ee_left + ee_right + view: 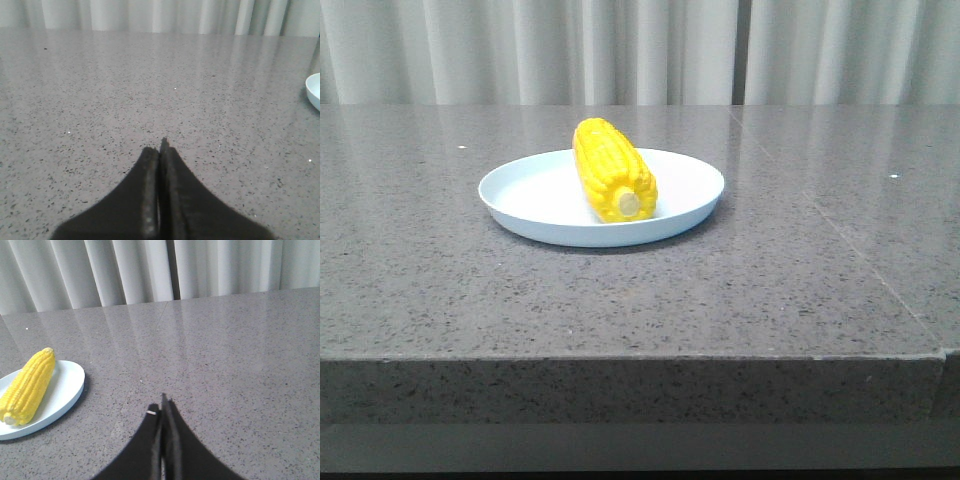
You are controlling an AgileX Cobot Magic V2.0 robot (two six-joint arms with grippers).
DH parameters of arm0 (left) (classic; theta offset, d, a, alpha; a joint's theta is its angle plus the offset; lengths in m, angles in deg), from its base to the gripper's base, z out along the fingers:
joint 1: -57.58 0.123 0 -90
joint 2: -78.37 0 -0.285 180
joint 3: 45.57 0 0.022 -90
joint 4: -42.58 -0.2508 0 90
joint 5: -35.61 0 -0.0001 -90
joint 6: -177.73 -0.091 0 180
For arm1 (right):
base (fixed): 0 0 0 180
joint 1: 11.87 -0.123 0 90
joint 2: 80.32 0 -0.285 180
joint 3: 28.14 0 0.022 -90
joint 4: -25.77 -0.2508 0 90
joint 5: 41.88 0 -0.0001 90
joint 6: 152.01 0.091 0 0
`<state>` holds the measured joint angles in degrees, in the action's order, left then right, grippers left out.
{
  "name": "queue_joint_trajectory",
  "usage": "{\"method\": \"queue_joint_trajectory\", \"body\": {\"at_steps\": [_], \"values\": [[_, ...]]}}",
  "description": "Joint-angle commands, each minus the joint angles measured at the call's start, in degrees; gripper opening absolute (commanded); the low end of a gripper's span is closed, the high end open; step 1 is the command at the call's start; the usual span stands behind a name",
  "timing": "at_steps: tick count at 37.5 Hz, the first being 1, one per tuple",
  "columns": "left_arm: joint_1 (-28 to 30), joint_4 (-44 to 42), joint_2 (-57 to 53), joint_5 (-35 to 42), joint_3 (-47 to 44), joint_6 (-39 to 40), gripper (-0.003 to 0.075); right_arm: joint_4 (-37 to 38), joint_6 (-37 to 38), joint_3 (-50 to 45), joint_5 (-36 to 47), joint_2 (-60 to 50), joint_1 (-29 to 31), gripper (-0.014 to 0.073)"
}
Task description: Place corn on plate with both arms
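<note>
The yellow corn (611, 168) lies on the pale blue plate (520, 190) in the middle of the table, its pale stub end toward the front. In the right wrist view the corn (29, 385) and the plate (67, 387) lie apart from my right gripper (162, 405), which is shut and empty over bare table. My left gripper (160, 147) is shut and empty over bare table; only the plate's rim (314, 91) shows at that view's edge. Neither gripper shows in the front view.
The grey speckled stone table (800, 270) has its front edge near the camera and a seam running down its right side. Pale curtains (640, 50) hang behind the table's far edge.
</note>
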<state>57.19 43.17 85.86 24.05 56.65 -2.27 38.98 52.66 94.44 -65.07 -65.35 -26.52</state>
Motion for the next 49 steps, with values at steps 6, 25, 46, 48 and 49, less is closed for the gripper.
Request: {"method": "queue_joint_trajectory", "body": {"at_steps": [6,25,46,48,49], "values": [[0.07,0.48,-1.05,4.51,-1.34,0.00,-0.0020,1.75,-0.16,1.44,4.53,0.69,0.29,-0.0067],[0.07,0.48,-1.05,4.51,-1.34,0.00,-0.0020,-13.22,-18.85,-9.50,13.78,-3.42,11.14,-0.0067],[0.07,0.48,-1.05,4.51,-1.34,0.00,-0.0020,-17.57,-20.27,-20.04,14.79,-8.73,14.78,-0.0067],[0.07,0.48,-1.05,4.51,-1.34,0.00,-0.0020,-17.57,-20.27,-20.04,14.79,-8.73,14.78,-0.0067],[0.07,0.48,-1.05,4.51,-1.34,0.00,-0.0020,-17.57,-20.27,-20.04,14.73,-8.73,14.78,-0.0067]]}}
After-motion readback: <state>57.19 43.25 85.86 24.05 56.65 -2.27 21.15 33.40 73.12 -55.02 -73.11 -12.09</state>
